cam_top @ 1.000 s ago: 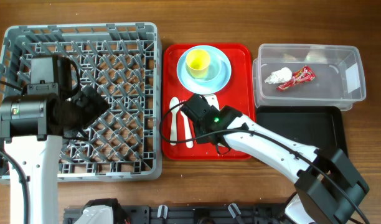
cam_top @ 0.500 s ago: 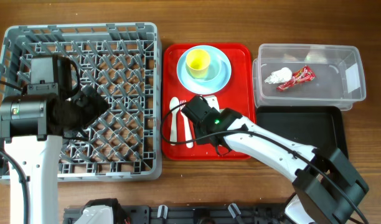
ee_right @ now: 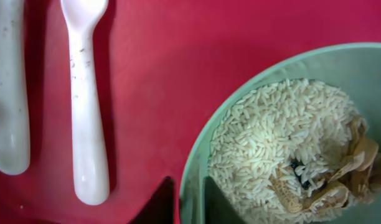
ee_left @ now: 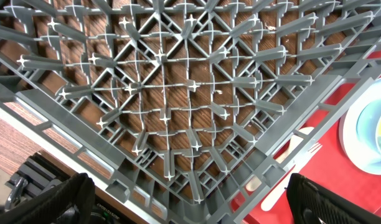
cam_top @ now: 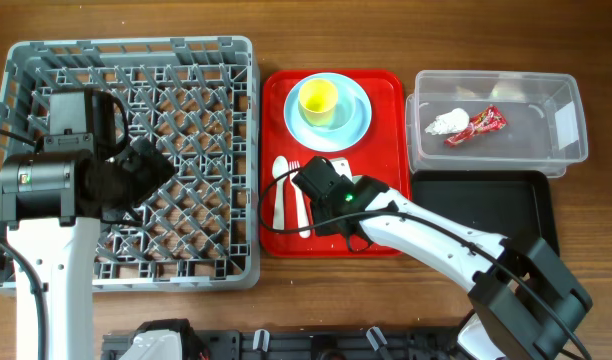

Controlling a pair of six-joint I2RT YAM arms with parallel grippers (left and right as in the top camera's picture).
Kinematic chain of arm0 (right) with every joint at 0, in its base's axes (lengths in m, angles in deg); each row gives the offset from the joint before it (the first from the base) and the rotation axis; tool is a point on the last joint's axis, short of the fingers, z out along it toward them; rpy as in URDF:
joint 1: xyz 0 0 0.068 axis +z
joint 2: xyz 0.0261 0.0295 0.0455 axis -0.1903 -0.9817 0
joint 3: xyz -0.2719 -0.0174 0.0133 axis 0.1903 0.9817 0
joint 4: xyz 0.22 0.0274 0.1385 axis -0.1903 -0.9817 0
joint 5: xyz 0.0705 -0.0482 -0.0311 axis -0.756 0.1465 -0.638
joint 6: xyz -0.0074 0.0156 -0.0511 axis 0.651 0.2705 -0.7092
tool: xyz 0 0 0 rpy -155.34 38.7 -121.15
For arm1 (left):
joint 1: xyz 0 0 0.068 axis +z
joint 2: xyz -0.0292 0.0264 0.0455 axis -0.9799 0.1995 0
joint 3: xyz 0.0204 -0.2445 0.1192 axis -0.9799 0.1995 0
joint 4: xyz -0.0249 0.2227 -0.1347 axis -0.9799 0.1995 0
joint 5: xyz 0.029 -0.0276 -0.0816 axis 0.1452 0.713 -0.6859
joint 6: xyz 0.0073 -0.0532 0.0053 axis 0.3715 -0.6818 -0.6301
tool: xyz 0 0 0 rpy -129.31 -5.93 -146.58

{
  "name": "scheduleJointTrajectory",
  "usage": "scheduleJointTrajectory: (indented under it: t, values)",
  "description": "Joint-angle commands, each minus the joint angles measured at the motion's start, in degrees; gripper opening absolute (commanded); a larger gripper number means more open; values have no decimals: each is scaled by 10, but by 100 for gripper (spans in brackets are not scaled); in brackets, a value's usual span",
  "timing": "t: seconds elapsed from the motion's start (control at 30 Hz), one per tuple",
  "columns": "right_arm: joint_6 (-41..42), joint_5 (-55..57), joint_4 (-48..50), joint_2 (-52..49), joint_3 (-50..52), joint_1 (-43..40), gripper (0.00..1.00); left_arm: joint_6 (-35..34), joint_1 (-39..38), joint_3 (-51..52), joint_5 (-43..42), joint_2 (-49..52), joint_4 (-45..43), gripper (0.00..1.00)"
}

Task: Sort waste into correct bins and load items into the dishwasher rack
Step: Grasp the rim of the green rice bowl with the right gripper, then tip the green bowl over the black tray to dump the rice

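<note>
My right gripper [ee_right: 189, 202] is shut on the rim of the mint green bowl [ee_right: 340, 68], one finger outside and one inside. The bowl holds white rice [ee_right: 265, 137] and brownish scraps [ee_right: 343, 174]. From overhead, the right gripper [cam_top: 326, 185] covers most of the bowl on the red tray [cam_top: 386, 100]. A white spoon [cam_top: 279, 190] and fork [cam_top: 299, 205] lie just left of it. The yellow cup [cam_top: 318, 98] sits in a pale blue bowl [cam_top: 356, 115]. My left gripper [ee_left: 190, 205] hangs open over the grey dishwasher rack [ee_left: 178, 93].
The clear tub [cam_top: 566, 110] at the right holds the red wrapper [cam_top: 478, 125] and the white napkin [cam_top: 446, 122]. The black tray [cam_top: 486, 200] lies in front of it, under my right arm. The rack [cam_top: 36, 60] fills the left of the table.
The right gripper's jaws have drawn together on the mint bowl's rim, and the wrist has barely moved. The left arm has not moved.
</note>
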Motion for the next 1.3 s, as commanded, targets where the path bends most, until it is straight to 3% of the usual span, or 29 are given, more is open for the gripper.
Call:
scheduleJointTrajectory:
  t: [0.0, 0.17, 0.37, 0.63, 0.73, 0.83, 0.87, 0.97, 1.13, 1.27]
  values:
    - [-15, -10, -3, -7, 4, 1, 5, 0, 4, 2, 8, -2, 0, 100]
    - [-54, -10, -32, 4, -33, 0, 4, 0, 4, 2, 8, -2, 0, 100]
    - [-59, 27, -147, 64, -130, 0, 4, 0, 4, 2, 8, -2, 0, 100]
    - [-40, 42, -239, 189, -136, -64, 5, 0, 4, 2, 8, -2, 0, 100]
    - [-69, 13, -256, 232, -136, -145, 4, 0, 4, 2, 8, -2, 0, 100]
    - [-147, -108, -256, 275, -136, -284, 4, 0, 4, 2, 8, -2, 0, 100]
    - [-187, -181, -257, 291, -133, -369, 4, 0, 4, 2, 8, -2, 0, 100]
    - [-243, -284, -255, 303, -116, -492, 4, 0, 4, 2, 8, -2, 0, 100]
    - [-377, -565, -236, 298, -15, -742, 4, 0, 4, 2, 8, -2, 0, 100]
    - [-413, -633, -189, 287, 82, -842, 4, 0, 4, 2, 8, -2, 0, 100]
